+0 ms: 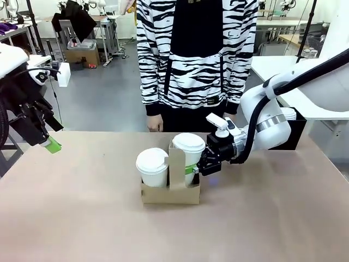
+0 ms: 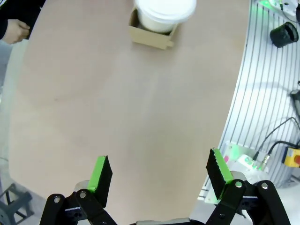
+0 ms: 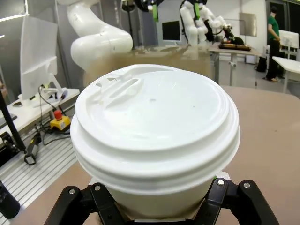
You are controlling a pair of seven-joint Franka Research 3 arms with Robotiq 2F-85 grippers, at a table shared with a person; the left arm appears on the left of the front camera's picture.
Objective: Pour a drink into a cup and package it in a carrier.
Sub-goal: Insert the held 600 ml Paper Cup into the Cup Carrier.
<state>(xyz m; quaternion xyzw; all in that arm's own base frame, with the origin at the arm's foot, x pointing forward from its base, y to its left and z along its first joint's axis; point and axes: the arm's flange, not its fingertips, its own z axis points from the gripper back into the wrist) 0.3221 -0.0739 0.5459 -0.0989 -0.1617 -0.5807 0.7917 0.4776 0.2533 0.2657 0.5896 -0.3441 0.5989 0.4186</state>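
My right claw sits just right of center in the front view, closed around the body of the cup, with a green pad showing against the cup's side below the lid. In the right wrist view the same cup looms between the black finger links at the bottom of the frame, its white domed lid facing the camera, so I read the grip as firm on both sides.

That cup stands in the right pocket of the carrier, which rests on the brown table slightly below center. A second lidded cup stands in the left pocket, and the upright handle tab rises between the two.

My left claw hangs at the left edge of the front view, above the table and well apart from the carrier. In the left wrist view its green pads stand wide apart with nothing between them, and the carrier shows small at the top of the frame.

A person in a striped top stands at the far side, one hand hanging near the table edge.
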